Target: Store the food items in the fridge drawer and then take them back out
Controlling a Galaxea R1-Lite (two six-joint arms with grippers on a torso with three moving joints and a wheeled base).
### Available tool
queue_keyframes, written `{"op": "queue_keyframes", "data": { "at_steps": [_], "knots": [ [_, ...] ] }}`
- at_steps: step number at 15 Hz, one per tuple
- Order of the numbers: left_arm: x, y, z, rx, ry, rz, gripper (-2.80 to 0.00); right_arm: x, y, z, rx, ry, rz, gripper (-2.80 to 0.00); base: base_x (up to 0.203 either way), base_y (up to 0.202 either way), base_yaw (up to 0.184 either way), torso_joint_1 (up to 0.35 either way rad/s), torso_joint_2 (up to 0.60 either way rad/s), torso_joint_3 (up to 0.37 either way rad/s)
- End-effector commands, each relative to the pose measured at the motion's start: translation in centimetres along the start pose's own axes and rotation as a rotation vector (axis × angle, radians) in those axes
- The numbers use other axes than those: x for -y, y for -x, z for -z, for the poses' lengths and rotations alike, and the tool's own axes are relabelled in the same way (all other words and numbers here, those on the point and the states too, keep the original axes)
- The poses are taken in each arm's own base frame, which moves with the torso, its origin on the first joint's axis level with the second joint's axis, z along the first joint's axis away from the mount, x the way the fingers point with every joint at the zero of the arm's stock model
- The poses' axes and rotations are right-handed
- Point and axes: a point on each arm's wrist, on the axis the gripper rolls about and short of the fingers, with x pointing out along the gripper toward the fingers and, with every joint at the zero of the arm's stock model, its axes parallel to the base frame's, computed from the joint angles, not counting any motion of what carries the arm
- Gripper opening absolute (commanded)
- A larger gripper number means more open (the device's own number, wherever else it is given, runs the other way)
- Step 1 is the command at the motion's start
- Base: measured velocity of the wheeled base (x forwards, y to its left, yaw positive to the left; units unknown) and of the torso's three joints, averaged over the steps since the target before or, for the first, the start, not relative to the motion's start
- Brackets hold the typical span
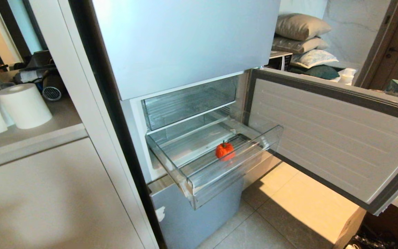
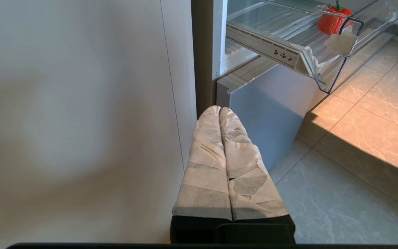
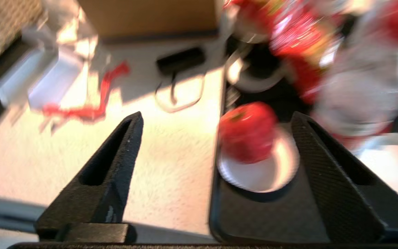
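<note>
Kitchen: grey tiled floor [image 1: 254, 228], fridge door open.
Left gripper [image 2: 219, 112]: padded fingers together, low beside fridge, idle.
Clear plastic drawer [image 1: 199, 180]: pulled out; small red-orange fruit [image 1: 224, 150] inside.
Right gripper [image 3: 216, 145]: jaws apart over another red fruit [image 3: 247, 136] on a white dish [image 3: 264, 173]; nearer arm.

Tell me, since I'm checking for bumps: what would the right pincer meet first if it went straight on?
Probably the red fruit on a small white plate, lying between the open right pincer's tips; depth is unclear in the blur.

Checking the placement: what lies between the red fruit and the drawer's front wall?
Nothing; the ribbed floor of the fridge drawer is bare between fruit and wall, per head view.
</note>
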Motion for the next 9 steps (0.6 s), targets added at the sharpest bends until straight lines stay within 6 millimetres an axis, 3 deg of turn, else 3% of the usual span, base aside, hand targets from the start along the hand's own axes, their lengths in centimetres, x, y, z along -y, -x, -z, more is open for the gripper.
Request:
{"op": "queue_keyframes", "data": {
  "at_steps": [1,9],
  "knots": [
    [0.0,0.0,0.0,-0.002,0.0,0.0,-2.8,-0.2,-3.4,3.2,-0.089,0.029,-0.021,0.0,0.0,0.0,0.0,0.0,0.0,0.0],
    [0.0,0.0,0.0,-0.001,0.0,0.0,-2.8,1.1,-8.0,6.2,-0.113,0.057,0.047,0.0,0.0,0.0,0.0,0.0,0.0,0.0]
  ]
}}
